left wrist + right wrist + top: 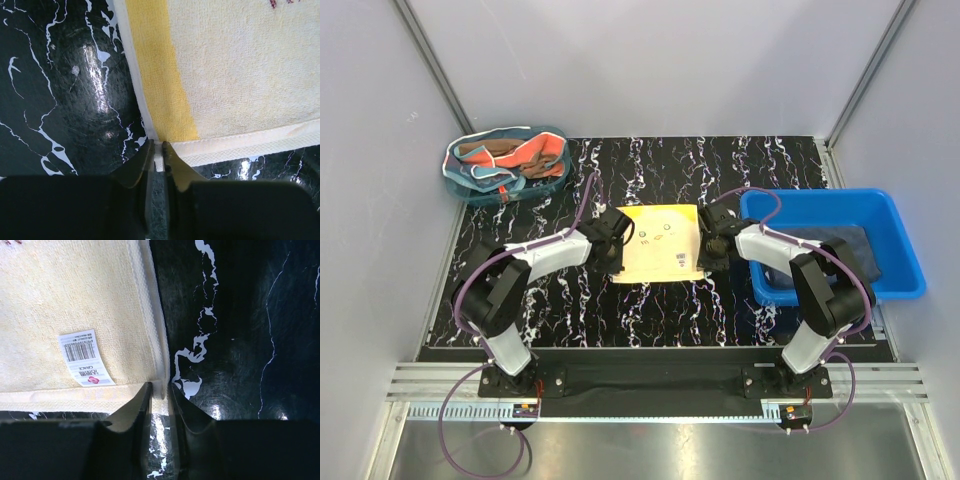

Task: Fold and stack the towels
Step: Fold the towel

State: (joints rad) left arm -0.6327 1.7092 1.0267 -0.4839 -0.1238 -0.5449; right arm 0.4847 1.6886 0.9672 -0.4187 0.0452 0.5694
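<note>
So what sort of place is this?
Probably a robot test booth, not a home: plain white walls box in a marbled table, and the left gripper and right gripper pinch corners of a yellow towel.

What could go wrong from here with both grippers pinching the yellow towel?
The left gripper and right gripper each hold only the hem's tip of the yellow towel, so a corner may slip on lifting. The right arm also hangs over the blue bin and might bump it.

1. Bright, even light falls from overhead, and the pale walls [620, 60] look washed out.
2. The glossy tabletop [95, 100] throws white glare in both wrist views.
3. The yellow towel [240, 65] weave is crisp; the left gripper [157, 145] is dark and soft-edged.
</note>
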